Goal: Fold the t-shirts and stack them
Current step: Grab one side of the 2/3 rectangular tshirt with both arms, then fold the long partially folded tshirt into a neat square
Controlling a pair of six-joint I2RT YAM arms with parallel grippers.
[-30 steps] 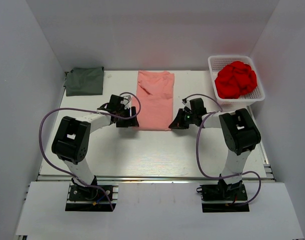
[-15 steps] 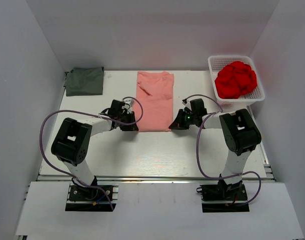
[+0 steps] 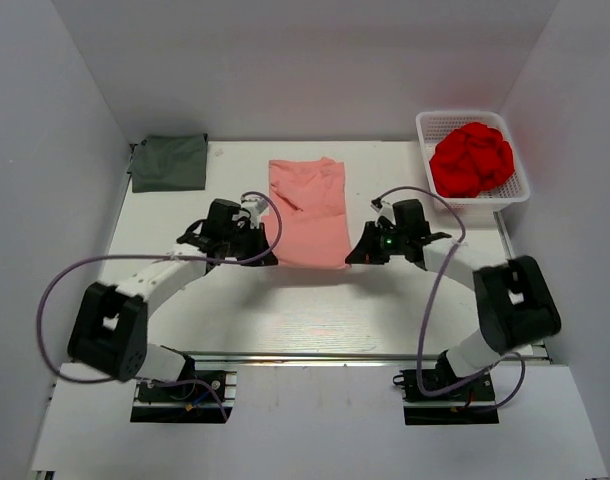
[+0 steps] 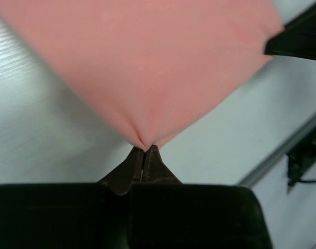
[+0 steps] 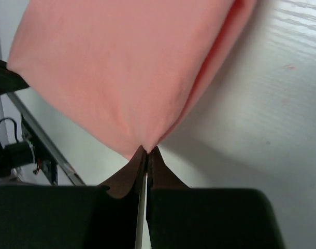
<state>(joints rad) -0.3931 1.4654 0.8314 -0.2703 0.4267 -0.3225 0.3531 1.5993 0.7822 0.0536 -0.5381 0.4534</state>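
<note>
The pink shirt [image 3: 307,205] lies in the middle of the tabletop [image 3: 285,310] as a long strip, sleeves folded in and collar end toward the far wall. The left claw [image 4: 144,151] is pinched tight on its near left corner. The right claw [image 5: 146,150] is pinched the same way on the near right corner, and the cloth tents up from each pinch. Holding both corners keeps the hem level, which I judge sets up carrying the near end over toward the collar for the crosswise fold. The grey shirt [image 3: 170,162], folded, sits at the far left, likely the base of the stack. A basket [image 3: 437,128] at the far right holds red cloth [image 3: 472,158].
</note>
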